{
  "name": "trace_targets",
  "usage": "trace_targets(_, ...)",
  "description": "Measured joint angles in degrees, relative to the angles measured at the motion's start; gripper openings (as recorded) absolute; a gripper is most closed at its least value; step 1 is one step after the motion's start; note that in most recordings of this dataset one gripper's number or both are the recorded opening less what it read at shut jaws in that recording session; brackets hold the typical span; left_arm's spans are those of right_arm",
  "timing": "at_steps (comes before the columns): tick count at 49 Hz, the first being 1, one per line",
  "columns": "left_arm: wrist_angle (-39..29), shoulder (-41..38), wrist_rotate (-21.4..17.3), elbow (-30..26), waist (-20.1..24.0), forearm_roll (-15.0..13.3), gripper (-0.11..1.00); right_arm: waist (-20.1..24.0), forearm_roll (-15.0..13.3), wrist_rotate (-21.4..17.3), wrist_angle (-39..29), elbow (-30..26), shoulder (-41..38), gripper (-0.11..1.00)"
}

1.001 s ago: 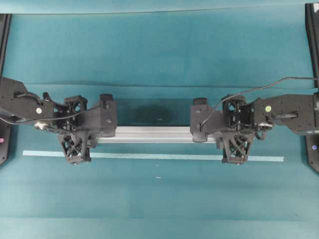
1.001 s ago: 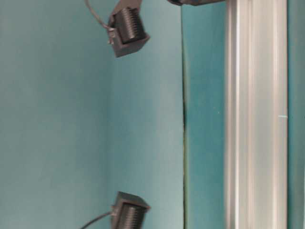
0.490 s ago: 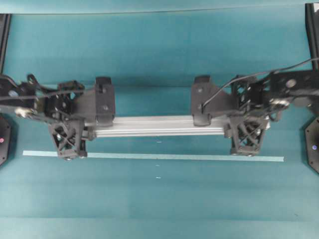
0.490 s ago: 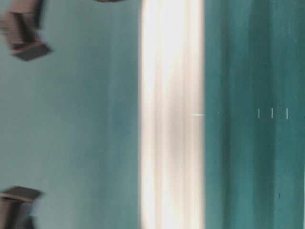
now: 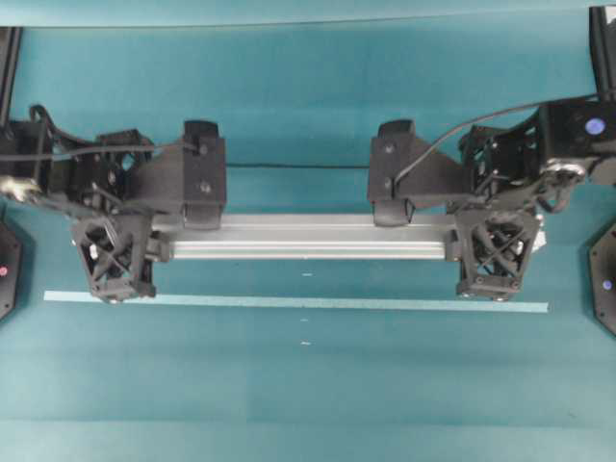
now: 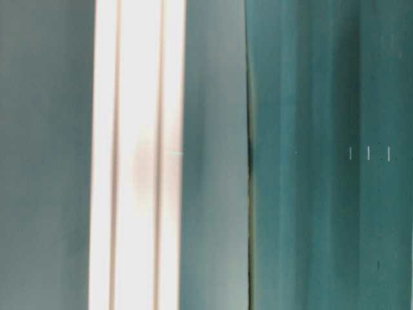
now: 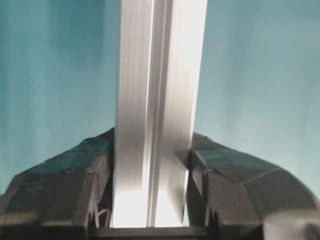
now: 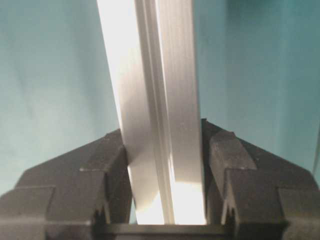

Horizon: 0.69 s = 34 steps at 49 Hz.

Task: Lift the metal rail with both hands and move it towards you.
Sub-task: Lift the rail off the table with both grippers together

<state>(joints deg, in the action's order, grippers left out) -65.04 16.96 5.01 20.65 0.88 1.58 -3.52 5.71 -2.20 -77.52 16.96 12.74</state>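
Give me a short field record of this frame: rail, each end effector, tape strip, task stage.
rail: level, spanning between both arms
left end effector: shut on rail, near its left end
right end effector: shut on rail, near its right end
tape: flat on the table, nearer the viewer than the rail
stage: rail gripped at both ends and lifted off the table

The rail [image 5: 308, 237] runs from 9 to 3 o'clock across the table [image 5: 308, 385]. The left gripper [image 5: 114, 252] is around its 9 o'clock end, the right gripper [image 5: 496, 252] around its 3 o'clock end. A tape strip [image 5: 289, 301] lies parallel, just toward 6 o'clock.
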Motion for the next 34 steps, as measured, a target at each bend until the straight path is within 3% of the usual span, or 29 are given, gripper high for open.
trace_targets(16,-8.3,0.4,-0.2,-7.7,-0.3,0.0,0.32,1.8,-0.2,-4.2,-9.6,-9.3,0.3,0.4)
trace_targets(34,-17.8,0.4,-0.3,-20.7,-1.0,0.0,0.32,3.8,-1.1,-9.1,-18.1,-20.9,0.2,0.4)
